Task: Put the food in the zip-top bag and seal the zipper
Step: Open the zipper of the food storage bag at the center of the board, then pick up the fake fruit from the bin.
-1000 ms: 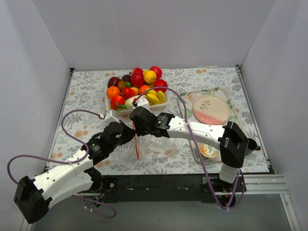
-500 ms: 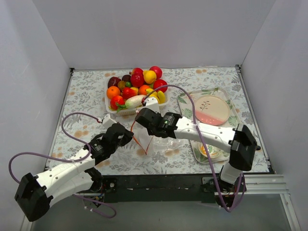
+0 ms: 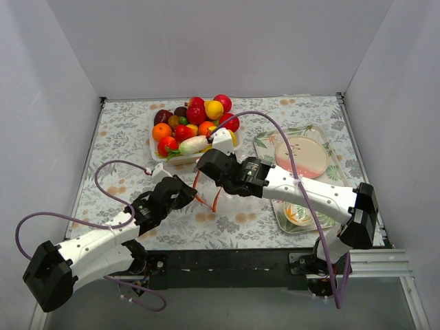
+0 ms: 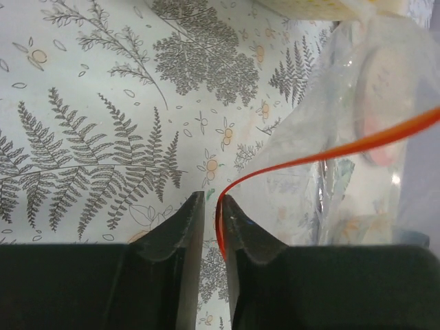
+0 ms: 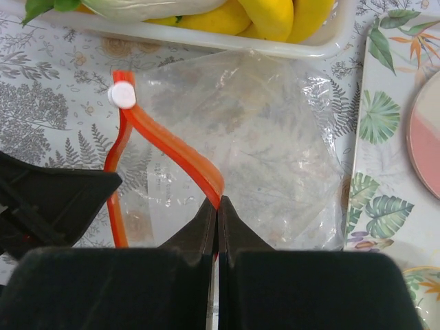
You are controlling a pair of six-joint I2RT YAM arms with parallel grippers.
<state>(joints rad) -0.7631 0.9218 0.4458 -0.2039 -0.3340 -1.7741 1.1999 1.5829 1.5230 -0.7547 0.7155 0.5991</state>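
The clear zip-top bag hangs between my two grippers just in front of the basket. Its red-orange zipper has a white slider at one end and spreads into a V in the top view. My right gripper is shut on one side of the zipper; it shows in the top view. My left gripper is slightly open around the other side of the zipper, the strip lying against one finger; it shows in the top view. The food is piled in the basket.
The white slatted basket stands at the back centre. A leaf-patterned tray with pink-and-cream plates lies on the right. Purple cables loop over both arms. My left gripper's body sits close to the left of the right fingers.
The right arm has swung right and up with the zipper. The left gripper has lowered slightly. The strip has spread from a straight line into an open V.
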